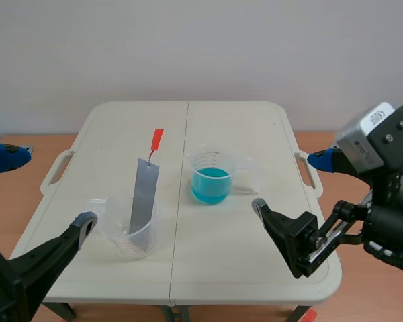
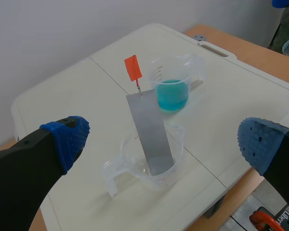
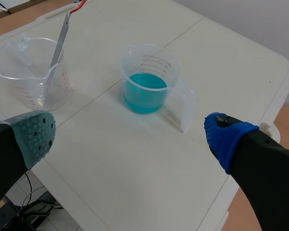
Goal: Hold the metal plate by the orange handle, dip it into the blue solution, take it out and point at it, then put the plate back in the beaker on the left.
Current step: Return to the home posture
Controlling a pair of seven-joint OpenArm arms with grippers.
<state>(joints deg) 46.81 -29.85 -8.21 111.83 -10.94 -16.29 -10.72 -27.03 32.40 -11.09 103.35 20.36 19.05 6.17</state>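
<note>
1. Scene view: a white folding table (image 1: 255, 127) carries two clear beakers.
   - The metal plate (image 1: 144, 194) stands in the empty beaker (image 1: 124, 233) on the left. Its lower end is inside the beaker and it leans against the rim.
   - The orange handle (image 1: 157, 139) sticks up from the plate's top on a thin wire.
   - Just to the right stands the second beaker (image 1: 213, 171), holding the blue solution (image 1: 210, 184).
   - The left gripper (image 1: 50, 190) sits well above the table beside the empty beaker with its fingers spread wide, gripping nothing.
   - The right gripper (image 1: 289, 182) is near the table's right edge, beside the blue beaker. It is likewise wide and holds nothing.

2. Left wrist view: the two blue pads (image 2: 67, 137) stand far apart.
   - The empty beaker lies ahead, between them, with the plate slanting up out of it.
   - The orange handle is at the plate's far end, clear of both fingers.
   - The blue beaker is further ahead, just past the handle.
   - A small orange-and-black object (image 2: 264, 220) shows below the table edge. What it is cannot be told.

3. Right wrist view: a grey-green pad (image 3: 33, 134) and a blue pad (image 3: 226, 134) are spread wide.
   - The blue beaker stands ahead, between them, with its grip (image 3: 185, 108) toward the blue-padded finger.
   - The empty beaker is ahead of the grey-green finger.
   - The plate appears edge-on as a thin strip, and its handle seems only partly in view.
</note>
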